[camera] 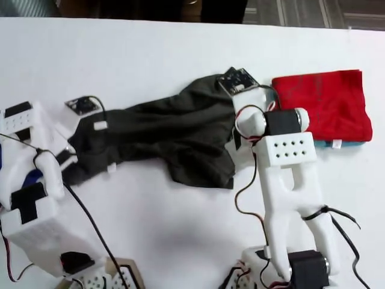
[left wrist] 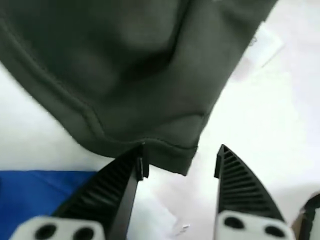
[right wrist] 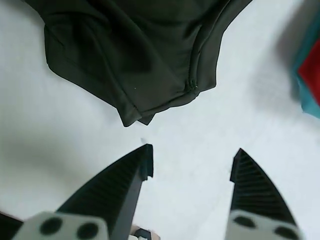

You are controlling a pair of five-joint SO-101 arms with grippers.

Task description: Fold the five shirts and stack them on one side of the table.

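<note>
Dark shirt lies at the parted left jaws' tips and just beyond the parted right jaws.

One dark shirt, one red shirt, one teal shirt — two pincers: left pincer, right pincer

Loose shirt left of stack

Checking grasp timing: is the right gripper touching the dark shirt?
Apart. Right wrist view: bare table shows between the open right gripper and the shirt.
</note>
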